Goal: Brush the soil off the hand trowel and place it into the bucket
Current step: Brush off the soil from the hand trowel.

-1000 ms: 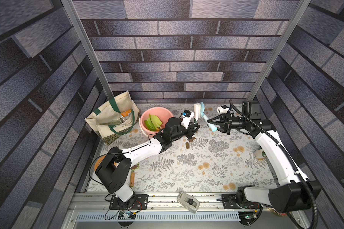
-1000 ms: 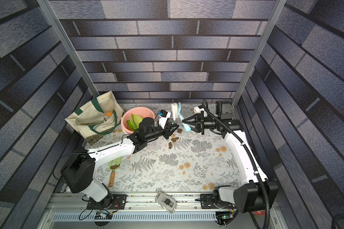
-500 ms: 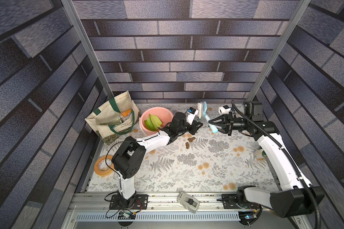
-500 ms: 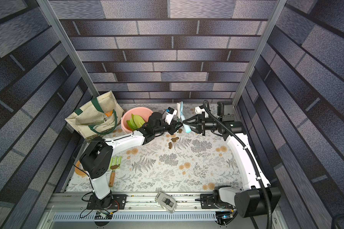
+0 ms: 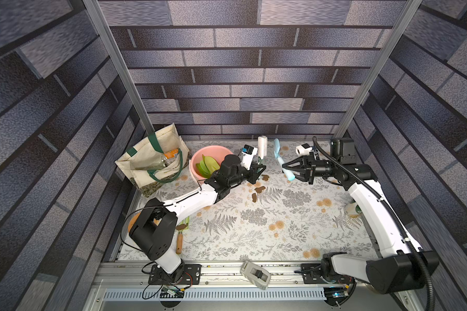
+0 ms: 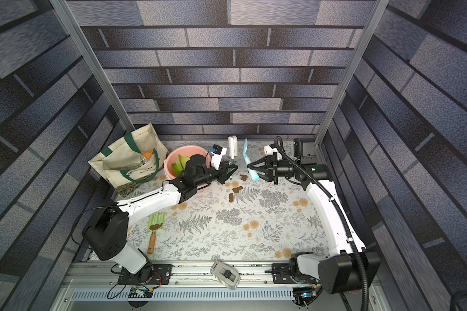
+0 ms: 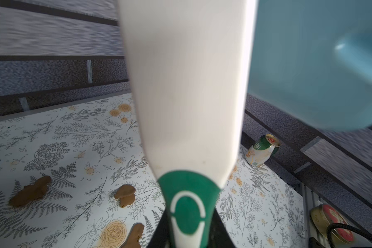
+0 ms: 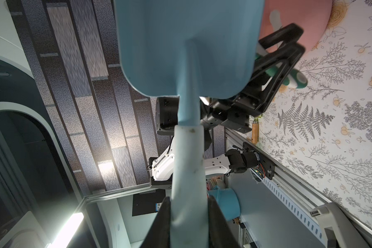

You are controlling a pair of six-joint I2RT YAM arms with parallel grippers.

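From here I see my right claw clamped on the pale handle of the light-blue trowel. It holds the trowel up off the surface, with the blade pointing toward the back wall. In the right wrist view the handle sits squeezed between the two black fingers, with the blade filling the frame above them. My left claw grips the green end of the white brush, which stands up the same way. In both top views a narrow gap separates the brush head from the trowel blade. The two claws face each other near the back of the surface, a short way apart. The soil lies in several brown blobs on the flowered surface below and between them, and three of these show in the left wrist view. The pink bucket stands just behind my left arm, with green pieces inside it, and the trowel is outside it. A tote bag stands beside the bucket. A hand rake lies near my left arm's base, and a can lies at the surface edge.
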